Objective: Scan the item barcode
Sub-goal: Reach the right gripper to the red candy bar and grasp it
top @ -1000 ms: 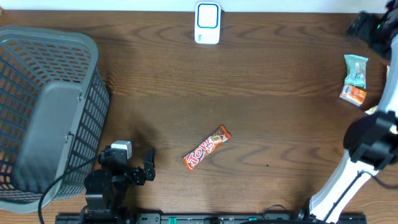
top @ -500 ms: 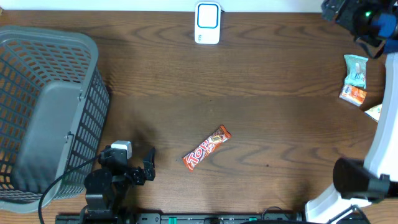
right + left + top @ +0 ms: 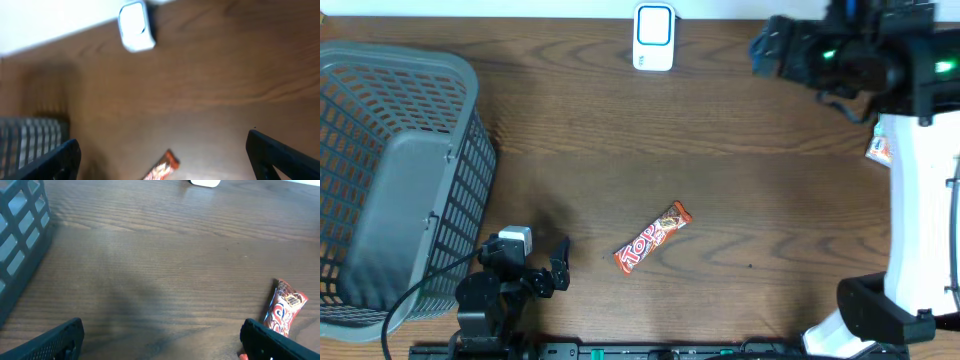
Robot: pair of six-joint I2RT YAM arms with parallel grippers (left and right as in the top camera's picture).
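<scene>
Swinging inward, the right gripper (image 3: pixel 767 48) is travelling jaws apart, ready to take the snack bar (image 3: pixel 653 238) lying well ahead.

Open tabletop (image 3: pixel 750 180) all round candy bar (image 3: pixel 652 238); basket (image 3: pixel 470 180) blocks L side, scanner (image 3: pixel 654 37) at back edge.

- A grey plastic basket (image 3: pixel 470 170) stands upright at the left end of the table. Its walls are a lattice of slots and its floor is solid (in the right wrist view it is only a blur at the lower left).
- A brown wooden table (image 3: pixel 750 190) with a dark, wavy grain carries everything.
- An orange-and-white packet (image 3: pixel 876 150) lies near the table's right edge, well apart from the basket (only a corner shows).
- A pale strip (image 3: pixel 520 8) runs beyond the table's far edge.
</scene>
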